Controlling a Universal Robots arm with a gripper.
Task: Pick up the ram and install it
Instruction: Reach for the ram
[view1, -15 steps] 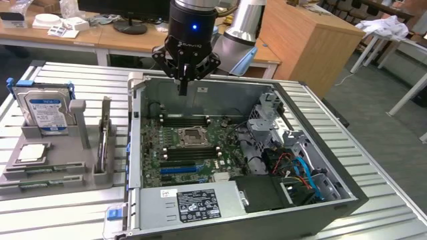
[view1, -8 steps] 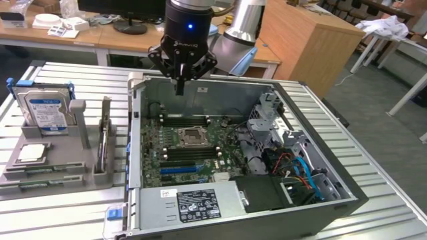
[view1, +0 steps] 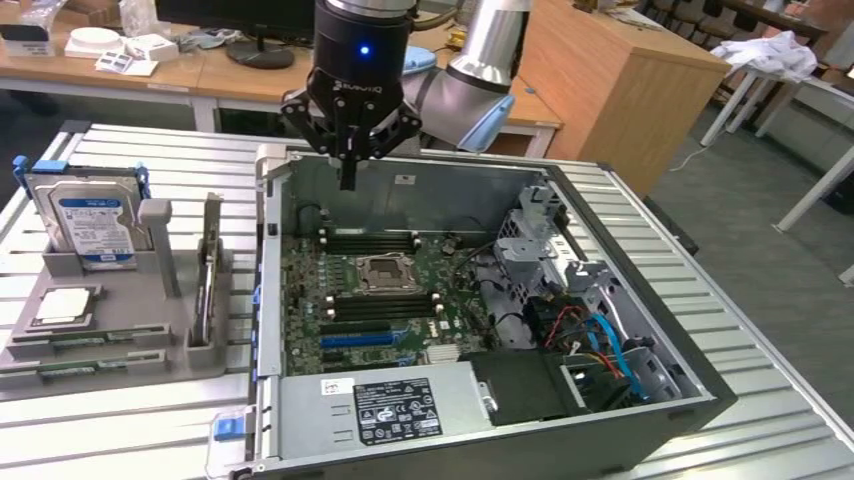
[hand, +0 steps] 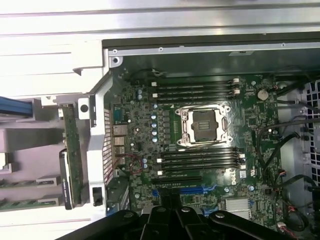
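Pincer (view1: 350, 183) hangs over the open computer case (view1: 641, 400), near its far wall and toward the exterior view's left, well above the motherboard (view1: 387, 300). The case lies on its side on a ribbed metal table (view1: 120, 440), and its raised walls form a rim around the board. On the exterior view's right, a drive cage (view1: 534, 230) and a tangle of cables (view1: 601, 340) crowd the inside. At the near edge sits the power supply (view1: 394, 405). The space over the CPU socket (view1: 384, 268) is open. So is the space over the long black memory slots (view1: 367, 240) on both sides of the socket, which look unfilled in the wrist view (hand: 195, 90). Outside the case wall on the exterior view's left stands a grey holder (view1: 120, 350). The ram (view1: 210, 270) stands on its long edge in a low slot at the near end of that holder, and in the wrist view it shows as a green strip (hand: 71, 145). A hard drive (view1: 91, 220) stands upright further back in the same holder. The pincer's fingers are pressed together, point straight down, grip nothing and touch nothing. In the wrist view its black fingers (hand: 169, 215) hover over the board's edge, apart from the ram.
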